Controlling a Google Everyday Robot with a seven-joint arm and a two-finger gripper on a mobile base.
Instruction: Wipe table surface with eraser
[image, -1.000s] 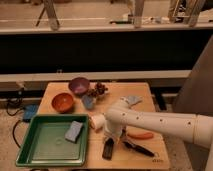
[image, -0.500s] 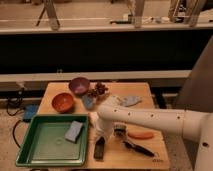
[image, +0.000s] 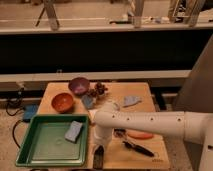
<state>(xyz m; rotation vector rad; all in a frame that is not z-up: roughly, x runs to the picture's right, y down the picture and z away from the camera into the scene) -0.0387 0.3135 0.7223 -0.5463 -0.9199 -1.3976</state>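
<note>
Since a second ago the eraser (image: 98, 160) has slid with the hand (image: 99, 148) toward 8 o'clock, and it now lies closer to the bench's front edge. It rests on the bench (image: 117, 92) at about 7 o'clock, just beside the right rim of the green tray (image: 30, 156). The hand stands directly over the eraser's far end and touches it. Whether it is clenched on the block cannot be told. The white arm (image: 150, 124) reaches in from 3 o'clock across the middle of the bench and bends down to the hand. A light blue sponge (image: 74, 131) lies inside the tray. At 4 o'clock from the hand a thin black-handled tool (image: 138, 148) lies on the wood, with a flat orange object (image: 140, 134) just behind it. An orange bowl (image: 62, 102) sits at 10 o'clock and a purple bowl (image: 79, 85) at 11 o'clock. A grey-blue scrap (image: 131, 101) lies at 1 o'clock.
</note>
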